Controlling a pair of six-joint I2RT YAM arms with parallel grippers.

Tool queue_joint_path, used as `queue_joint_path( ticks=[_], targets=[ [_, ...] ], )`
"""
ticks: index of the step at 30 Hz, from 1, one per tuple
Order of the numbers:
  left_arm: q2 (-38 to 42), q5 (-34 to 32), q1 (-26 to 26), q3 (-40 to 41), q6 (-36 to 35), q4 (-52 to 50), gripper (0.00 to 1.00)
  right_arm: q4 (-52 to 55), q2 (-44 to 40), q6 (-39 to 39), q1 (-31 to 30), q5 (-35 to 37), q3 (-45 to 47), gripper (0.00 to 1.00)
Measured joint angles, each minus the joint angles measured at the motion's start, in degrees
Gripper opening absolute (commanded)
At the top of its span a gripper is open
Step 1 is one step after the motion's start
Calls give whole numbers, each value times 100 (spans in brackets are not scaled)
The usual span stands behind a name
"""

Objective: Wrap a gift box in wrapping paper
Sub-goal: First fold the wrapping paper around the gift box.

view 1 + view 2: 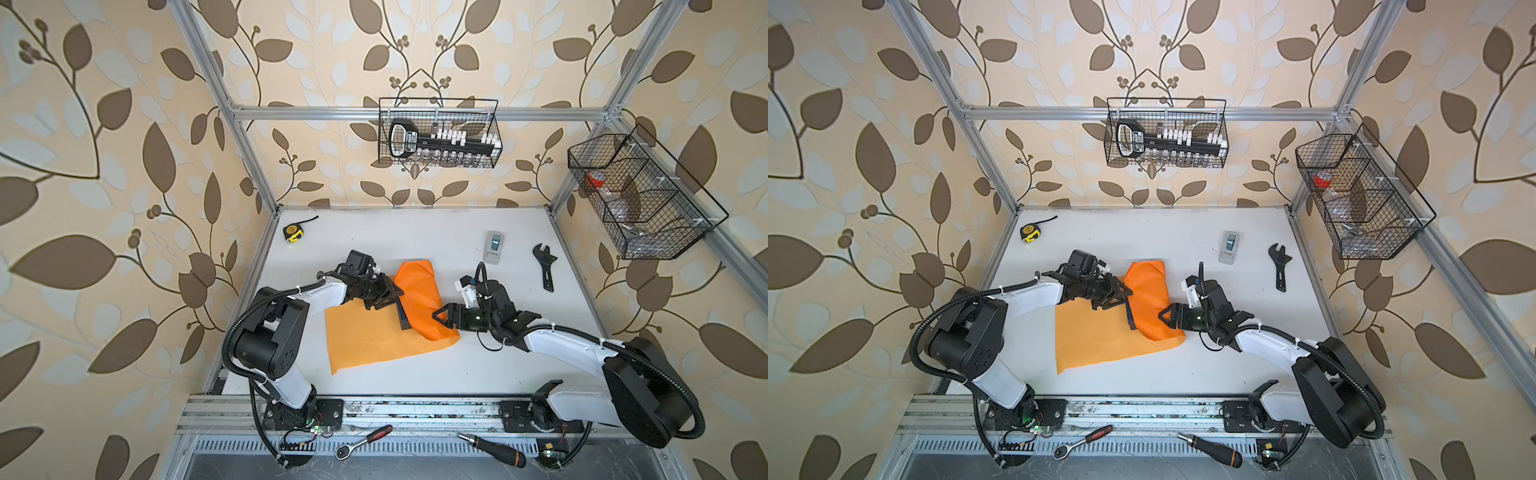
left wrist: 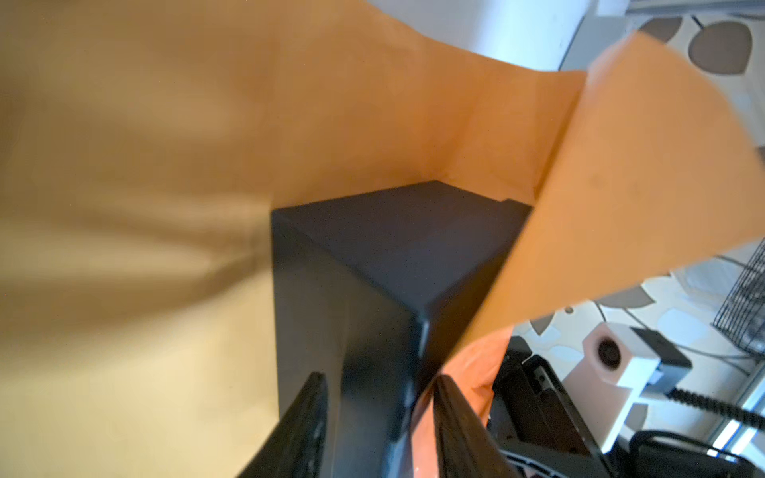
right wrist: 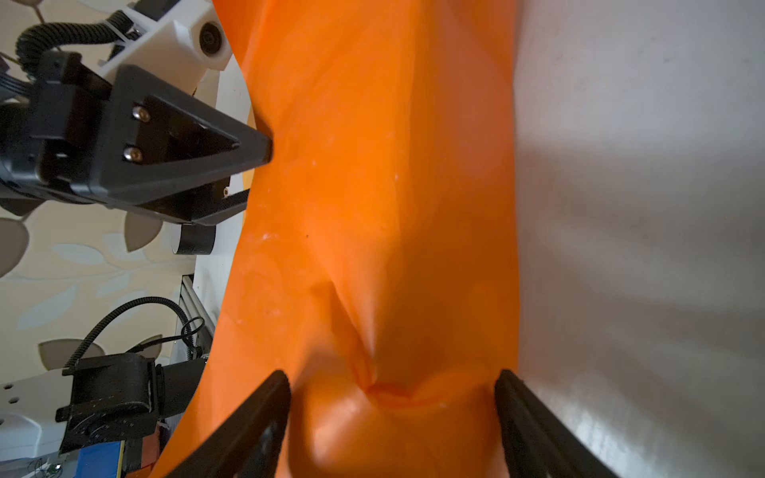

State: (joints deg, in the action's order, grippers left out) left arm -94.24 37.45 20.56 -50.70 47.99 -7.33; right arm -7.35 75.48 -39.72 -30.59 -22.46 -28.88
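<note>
— Where is the box (image 1: 404, 321)?

— In the middle of the table (image 1: 415, 232), sitting on the paper (image 1: 365, 345). Both top views show only a dark strip of it; the rest is under the sheet.

— How does the paper lie?

— The half on the left arm's side is flat on the table. The other half is lifted and draped over the box, rumpled, and slopes down to the table on the right arm's side.

— What about the left gripper (image 1: 388, 297)?

— It is low over the flat half and points at the box. Its wrist view shows the jaws apart with a corner edge of the box between them. A sliver of orange shows between the box and one of the fingers (image 2: 455, 426). I cannot tell whether the jaws actually press the box.

— And the right gripper (image 1: 439, 316)?

— It is opposite, with its tips at the slope of the draped paper. In its wrist view the jaws are spread wide and released. A creased bulge of paper sits between the fingers (image 3: 265, 414), and nothing is pinched.

— Anything else around?

— A tape measure (image 1: 292, 232) lies at the back left. A grey dispenser (image 1: 493, 247) and a wrench (image 1: 545, 266) lie toward the back right. All three are well apart from the paper. A ratchet (image 1: 363, 441) and a screwdriver (image 1: 494, 449) lie in front, by the arm bases.
</note>
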Motion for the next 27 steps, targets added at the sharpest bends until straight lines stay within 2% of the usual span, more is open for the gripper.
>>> queue_joint_path(
  ticks=[4, 9, 19, 27],
  targets=[
    [101, -37, -2, 28, -101, -352, 66, -223, 273, -90, -98, 17, 0, 77],
    [304, -37, -2, 138, -142, -651, 67, -319, 468, -142, -125, 44, -31, 77],
    [424, 15, 125, 138, -131, -621, 71, -273, 553, -227, -133, 87, -446, 77],
    [990, 4, 129, 129, -109, -713, 64, -48, 555, -227, -127, 109, -595, 77]
  ],
)
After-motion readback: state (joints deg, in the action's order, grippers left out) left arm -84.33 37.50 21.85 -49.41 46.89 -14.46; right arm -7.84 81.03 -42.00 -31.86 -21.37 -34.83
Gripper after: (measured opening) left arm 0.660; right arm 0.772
